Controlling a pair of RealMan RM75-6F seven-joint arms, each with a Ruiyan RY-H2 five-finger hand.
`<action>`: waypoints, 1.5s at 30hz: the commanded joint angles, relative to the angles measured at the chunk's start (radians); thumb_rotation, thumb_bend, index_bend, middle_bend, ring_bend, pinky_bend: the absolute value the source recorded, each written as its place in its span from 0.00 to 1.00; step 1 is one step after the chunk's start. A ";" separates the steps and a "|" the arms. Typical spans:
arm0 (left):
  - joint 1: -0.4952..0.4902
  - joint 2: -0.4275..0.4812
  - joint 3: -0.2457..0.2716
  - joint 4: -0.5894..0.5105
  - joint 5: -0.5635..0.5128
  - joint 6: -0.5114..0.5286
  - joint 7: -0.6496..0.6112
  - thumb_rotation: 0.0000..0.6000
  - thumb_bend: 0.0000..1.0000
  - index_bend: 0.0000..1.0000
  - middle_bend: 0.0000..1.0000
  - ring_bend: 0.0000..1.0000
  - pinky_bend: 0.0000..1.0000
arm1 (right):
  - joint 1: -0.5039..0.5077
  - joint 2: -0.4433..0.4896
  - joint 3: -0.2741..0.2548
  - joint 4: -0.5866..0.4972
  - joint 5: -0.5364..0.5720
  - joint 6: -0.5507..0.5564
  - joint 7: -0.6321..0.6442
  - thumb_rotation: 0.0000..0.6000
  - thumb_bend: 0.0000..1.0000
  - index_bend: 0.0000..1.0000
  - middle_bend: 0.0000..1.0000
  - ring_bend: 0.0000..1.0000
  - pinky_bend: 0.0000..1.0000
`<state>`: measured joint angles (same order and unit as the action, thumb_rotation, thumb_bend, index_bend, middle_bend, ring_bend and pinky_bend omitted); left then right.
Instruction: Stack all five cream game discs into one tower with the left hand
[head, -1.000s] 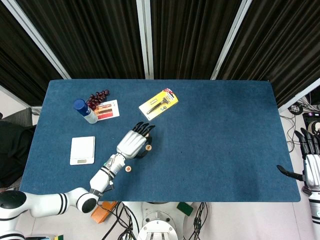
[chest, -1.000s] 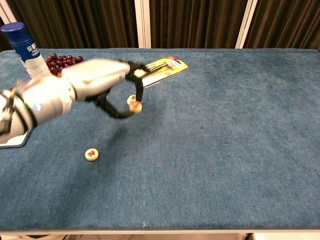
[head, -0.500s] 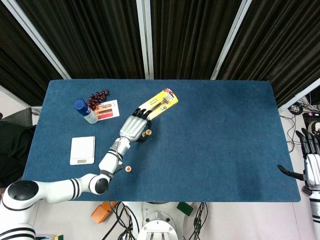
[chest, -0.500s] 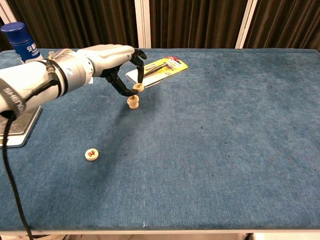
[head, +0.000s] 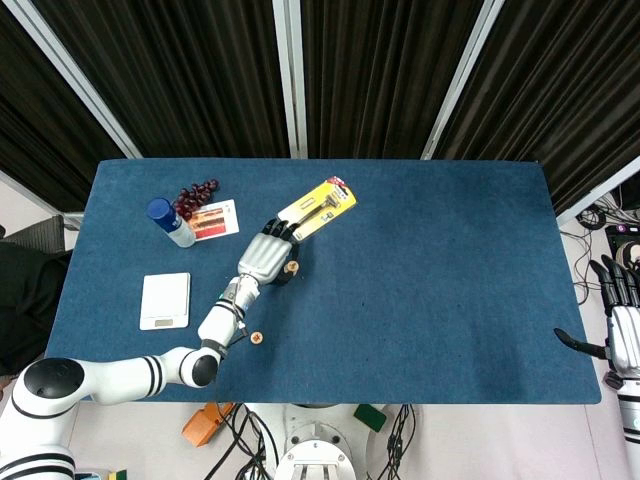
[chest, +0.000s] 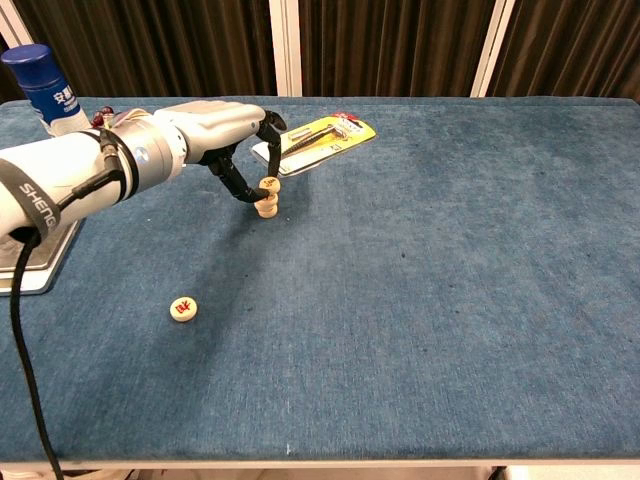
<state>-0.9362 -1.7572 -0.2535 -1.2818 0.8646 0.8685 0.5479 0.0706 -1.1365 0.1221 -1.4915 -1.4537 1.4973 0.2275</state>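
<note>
Discs are stacked in a short tower (chest: 266, 202) (head: 291, 268) on the blue table (chest: 450, 280) (head: 430, 270), left of the middle and just near the yellow tool pack (chest: 318, 135) (head: 318, 207). The left hand (chest: 215, 135) (head: 262, 257) reaches in from the left and sits right at the stack, its dark fingertips (chest: 262, 190) curled down around the top disc (chest: 269, 184). From the chest view the thumb and a finger look closed on that top disc, which rests on or just above the ones below; I cannot tell whether its weight is already on the stack. How many discs make up the tower is hard to count at this size.

One more disc (chest: 183, 309) (head: 256, 338), cream with a red mark on its face, lies flat by itself nearer the front edge, well apart from the tower and to its left.

At the far left stand a blue-capped bottle (chest: 48, 88) (head: 170, 221), a bunch of dark grapes (head: 196, 193) and a small card (head: 212, 221) beside it. A white scale (head: 165, 301) lies near the left edge.

The right hand (head: 620, 320) hangs off the right end of the table, fingers straight and spread, holding nothing.
</note>
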 joint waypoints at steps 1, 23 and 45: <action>0.001 0.002 0.007 0.001 -0.001 0.003 -0.001 1.00 0.35 0.48 0.04 0.00 0.00 | -0.001 0.000 0.000 0.001 0.001 0.001 0.001 1.00 0.12 0.00 0.00 0.00 0.00; 0.000 0.001 0.029 0.021 -0.007 0.009 -0.028 1.00 0.34 0.45 0.04 0.00 0.00 | -0.001 0.000 0.000 -0.004 0.002 -0.001 -0.008 1.00 0.12 0.00 0.00 0.00 0.00; -0.005 -0.001 0.039 0.012 -0.009 0.019 -0.019 1.00 0.32 0.41 0.03 0.00 0.00 | -0.004 0.000 -0.001 -0.001 0.005 0.000 -0.004 1.00 0.12 0.00 0.00 0.00 0.00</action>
<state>-0.9413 -1.7583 -0.2146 -1.2700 0.8555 0.8867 0.5281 0.0663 -1.1370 0.1213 -1.4924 -1.4483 1.4968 0.2239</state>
